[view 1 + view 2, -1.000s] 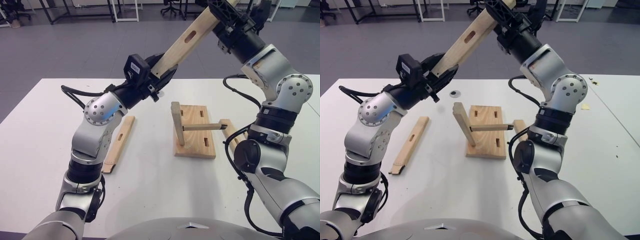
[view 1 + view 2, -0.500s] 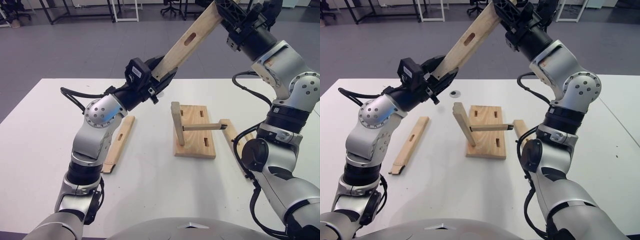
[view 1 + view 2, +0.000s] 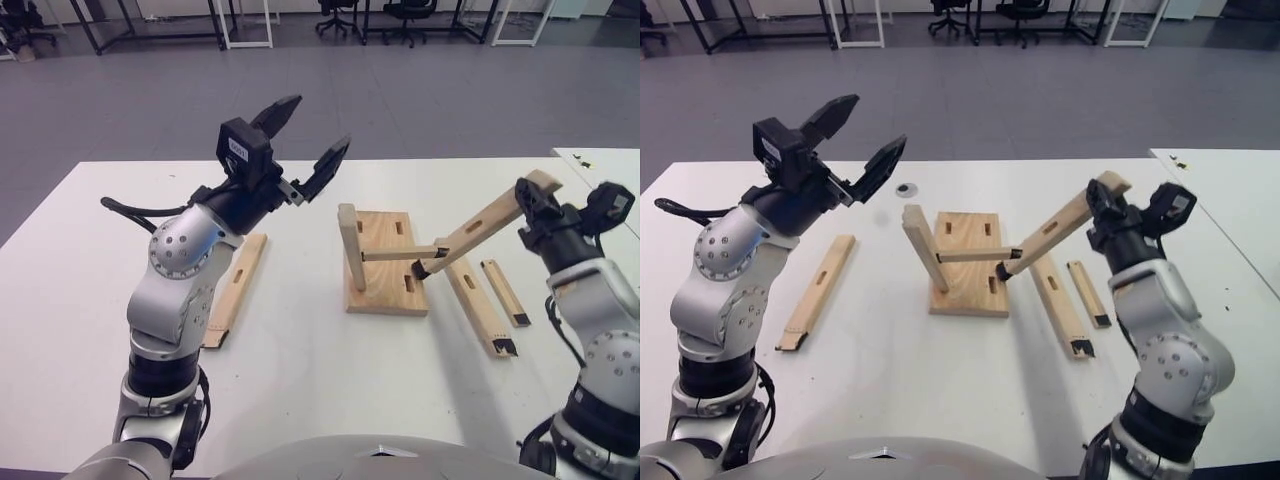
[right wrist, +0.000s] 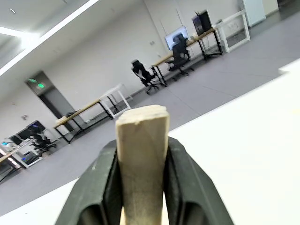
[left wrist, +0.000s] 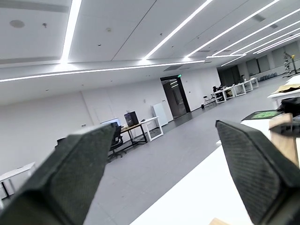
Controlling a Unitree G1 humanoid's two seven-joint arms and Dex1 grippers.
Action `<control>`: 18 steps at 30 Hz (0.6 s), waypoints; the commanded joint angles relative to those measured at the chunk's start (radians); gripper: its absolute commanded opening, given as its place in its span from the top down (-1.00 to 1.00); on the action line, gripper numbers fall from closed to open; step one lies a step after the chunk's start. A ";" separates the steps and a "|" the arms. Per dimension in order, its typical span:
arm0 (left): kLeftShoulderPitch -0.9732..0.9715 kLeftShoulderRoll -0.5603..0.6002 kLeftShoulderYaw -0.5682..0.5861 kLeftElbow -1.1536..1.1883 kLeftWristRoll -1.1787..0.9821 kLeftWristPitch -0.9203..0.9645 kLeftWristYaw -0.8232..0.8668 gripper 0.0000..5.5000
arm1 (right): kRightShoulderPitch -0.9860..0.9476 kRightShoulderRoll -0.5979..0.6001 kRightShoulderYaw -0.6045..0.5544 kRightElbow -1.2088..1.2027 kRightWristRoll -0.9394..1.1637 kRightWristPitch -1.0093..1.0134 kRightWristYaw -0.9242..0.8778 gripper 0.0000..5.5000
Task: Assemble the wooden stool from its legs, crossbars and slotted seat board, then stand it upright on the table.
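R gripper point(image 3: 535, 205) pinches leg point(image 3: 480, 226) top; line its slot w/ crossbar point(image 3: 400, 254) tip, then you push slowly. L gripper point(image 3: 316, 124) is spread, so brace seat board point(image 3: 385, 296).

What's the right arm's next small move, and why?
Probably tip the held leg upright so its lower end drops toward a slot in the seat board. The right gripper clamps its top end; the leg leans, lower end beside the free end of the crossbar.

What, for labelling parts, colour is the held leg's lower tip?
Leg tip: black; left eye view.
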 commanded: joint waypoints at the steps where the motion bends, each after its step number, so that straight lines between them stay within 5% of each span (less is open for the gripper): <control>1: 0.006 -0.004 -0.050 0.003 0.011 0.027 0.005 -0.45 | 0.052 0.051 0.054 -0.037 -0.024 -0.039 -0.017 0.64; 18: 0.042 -0.020 -0.165 0.214 0.209 -0.089 0.019 -0.45 | 0.120 -0.005 0.107 -0.125 -0.022 -0.084 -0.047 0.64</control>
